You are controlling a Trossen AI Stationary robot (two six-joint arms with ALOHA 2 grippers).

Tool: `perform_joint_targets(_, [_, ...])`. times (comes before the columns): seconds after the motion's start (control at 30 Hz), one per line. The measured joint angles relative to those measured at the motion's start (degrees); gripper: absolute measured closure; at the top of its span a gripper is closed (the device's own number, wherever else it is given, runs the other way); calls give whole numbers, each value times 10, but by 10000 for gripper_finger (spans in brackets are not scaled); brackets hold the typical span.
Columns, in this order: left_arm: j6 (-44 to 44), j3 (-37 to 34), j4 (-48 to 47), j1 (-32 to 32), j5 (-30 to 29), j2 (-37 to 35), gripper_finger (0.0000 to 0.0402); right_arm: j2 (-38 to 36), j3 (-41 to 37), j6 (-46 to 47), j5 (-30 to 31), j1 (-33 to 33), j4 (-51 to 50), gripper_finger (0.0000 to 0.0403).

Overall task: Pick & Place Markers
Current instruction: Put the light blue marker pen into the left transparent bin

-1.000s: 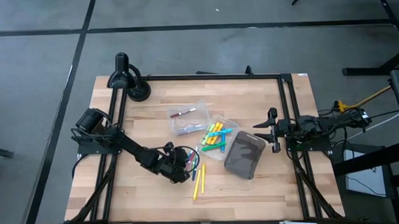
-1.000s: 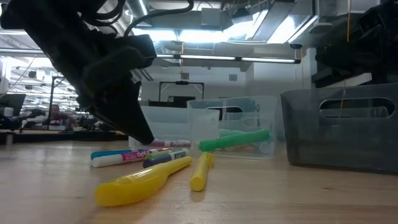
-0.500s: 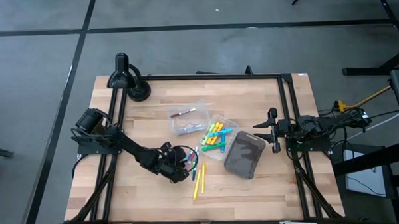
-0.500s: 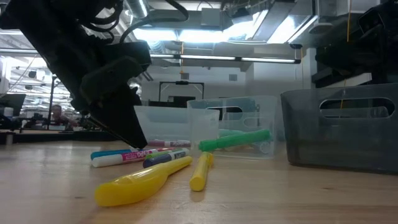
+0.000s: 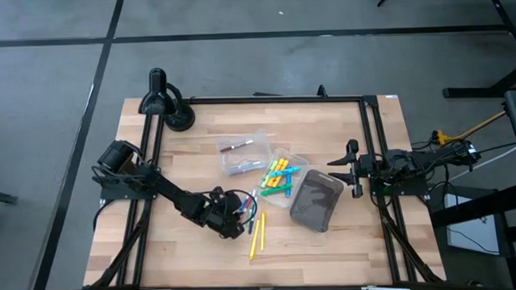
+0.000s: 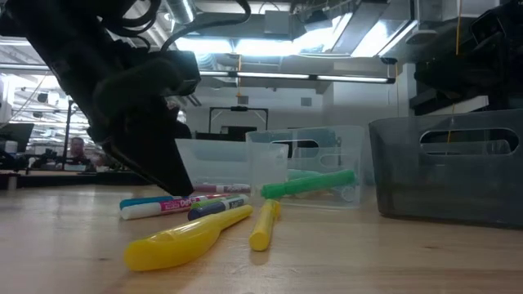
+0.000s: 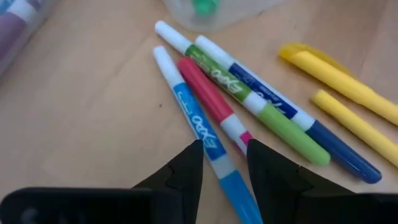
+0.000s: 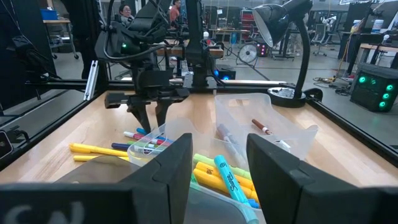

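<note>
Several markers lie flat on the wooden table near its middle: a light blue one [image 7: 198,121], a pink one [image 7: 208,99], a green one [image 7: 249,99], a dark blue one [image 7: 298,118] and two yellow ones [image 5: 257,233]. My left gripper [image 7: 225,163] slants down over them, open. Its fingertips stand on either side of the light blue marker's cap end without touching it. In the low view this gripper [image 6: 176,181] hangs just over the marker row [image 6: 184,202]. My right gripper [image 5: 353,169] waits open at the table's right side, pointing level.
A clear tray [image 5: 245,152] holds a red marker. A second clear tray [image 5: 281,179] holds yellow, green and blue markers. A dark grey bin [image 5: 316,201] stands to its right. A black lamp [image 5: 163,101] stands at the far left corner.
My left gripper has opened in place above the loose markers. The markers lie where they lay.
</note>
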Motion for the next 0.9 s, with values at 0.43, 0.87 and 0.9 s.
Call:
perform_joint_targets(0.43, [-9, 0, -32, 0, -19, 6, 292, 0, 0, 0, 0, 0, 0, 251])
perform_joint_targets(0.87, [-13, 2, -34, -12, -76, 52, 296, 0, 0, 0, 0, 0, 0, 251])
perform_joint_targets(0.9, [-13, 2, -32, -14, -79, 53, 298, 0, 0, 0, 0, 0, 0, 251])
